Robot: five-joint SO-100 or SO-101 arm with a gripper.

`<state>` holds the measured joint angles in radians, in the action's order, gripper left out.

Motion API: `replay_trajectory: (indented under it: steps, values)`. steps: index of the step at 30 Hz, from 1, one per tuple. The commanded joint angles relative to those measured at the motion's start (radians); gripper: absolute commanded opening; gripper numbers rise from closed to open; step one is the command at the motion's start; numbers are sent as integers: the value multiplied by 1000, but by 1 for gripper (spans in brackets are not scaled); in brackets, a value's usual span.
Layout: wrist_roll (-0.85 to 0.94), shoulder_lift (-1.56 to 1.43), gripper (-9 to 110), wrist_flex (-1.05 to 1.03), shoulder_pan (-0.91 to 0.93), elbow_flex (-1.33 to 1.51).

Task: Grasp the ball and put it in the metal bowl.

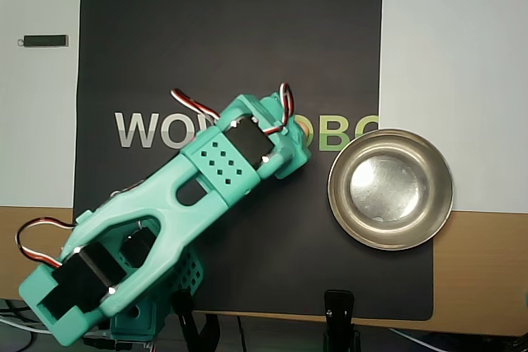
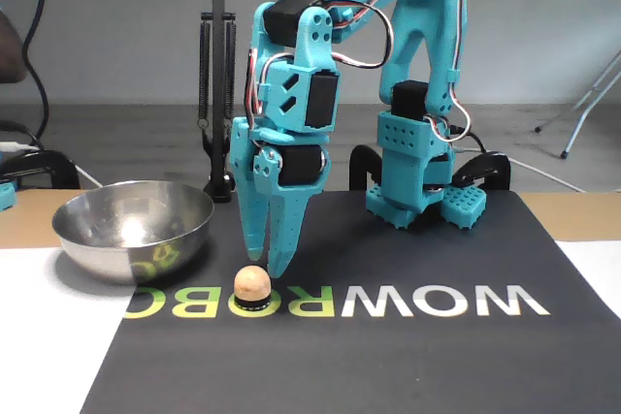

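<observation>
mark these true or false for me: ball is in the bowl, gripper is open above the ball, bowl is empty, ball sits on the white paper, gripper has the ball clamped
1. The ball is in the metal bowl. False: in the fixed view it rests on the black mat, on the printed lettering beside the bowl.
2. The gripper is open just above the ball. True: its two fingers stand slightly apart, tips right over the ball.
3. The metal bowl is empty. True: the overhead view shows only its bare shiny bottom.
4. The ball sits on the white paper. False: it is on the black mat.
5. The gripper has the ball clamped. False: the ball lies below the fingertips, not between them.
</observation>
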<state>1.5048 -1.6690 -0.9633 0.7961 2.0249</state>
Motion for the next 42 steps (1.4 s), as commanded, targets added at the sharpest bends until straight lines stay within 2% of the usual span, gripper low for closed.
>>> replay_trajectory:
  steps: [1,15,42]
  values:
    - [3,-2,47,11,-3,-18]
    - [3,173,47,2,21,-163]
    - [3,253,47,9,29,-196]
